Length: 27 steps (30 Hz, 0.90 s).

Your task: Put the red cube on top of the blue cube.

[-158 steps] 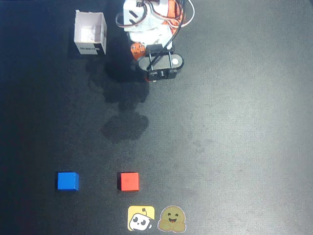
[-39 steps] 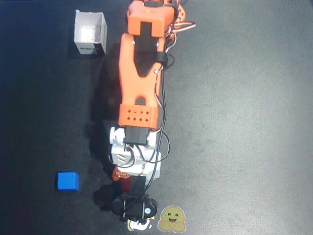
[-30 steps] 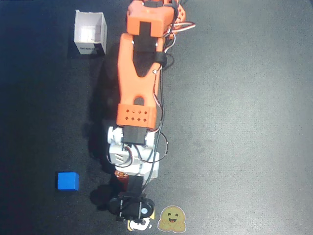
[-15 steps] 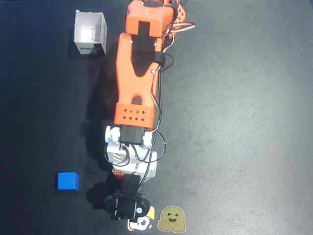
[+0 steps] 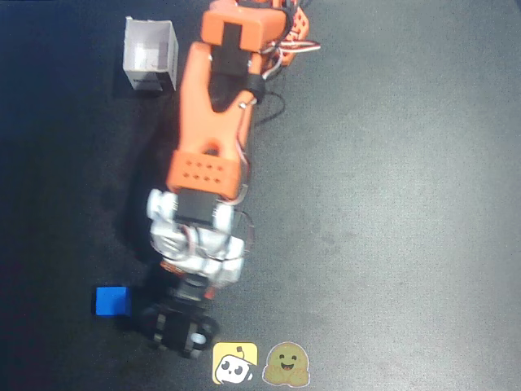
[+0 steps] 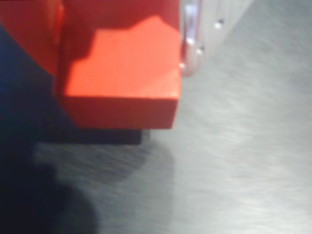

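Note:
In the wrist view the red cube (image 6: 122, 78) fills the upper left, wedged between an orange jaw on its left and a pale finger (image 6: 191, 44) on its right. My gripper (image 6: 117, 58) is shut on it, just over the grey table, with a dark shadow right beneath. In the overhead view the gripper (image 5: 181, 330) is near the bottom edge and hides the red cube. The blue cube (image 5: 111, 300) sits on the table just left of the gripper, apart from it.
A white open box (image 5: 151, 55) stands at the top left beside the arm's base. Two stickers, one yellow (image 5: 234, 362) and one olive (image 5: 286, 364), lie right of the gripper at the bottom edge. The dark mat (image 5: 391, 204) spreads to the right.

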### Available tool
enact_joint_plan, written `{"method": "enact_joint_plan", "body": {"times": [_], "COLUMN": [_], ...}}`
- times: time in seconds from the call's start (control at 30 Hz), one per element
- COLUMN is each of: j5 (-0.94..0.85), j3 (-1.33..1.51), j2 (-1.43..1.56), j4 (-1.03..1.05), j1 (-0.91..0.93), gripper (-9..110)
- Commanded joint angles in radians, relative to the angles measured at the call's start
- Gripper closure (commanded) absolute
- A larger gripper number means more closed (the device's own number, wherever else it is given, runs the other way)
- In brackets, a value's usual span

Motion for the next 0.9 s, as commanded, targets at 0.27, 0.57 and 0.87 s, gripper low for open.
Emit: {"method": "enact_joint_plan", "body": {"times": [0.27,0.57,0.87], "j5": [0.008,0.028,0.028], "j3": [-0.086,-0.123,-0.262], "j2": [0.097,0.1,0.092], "j4": [0.067,0.183,0.207], "j1": [0.144,0.213,0.222], "gripper": [93,93,93]}}
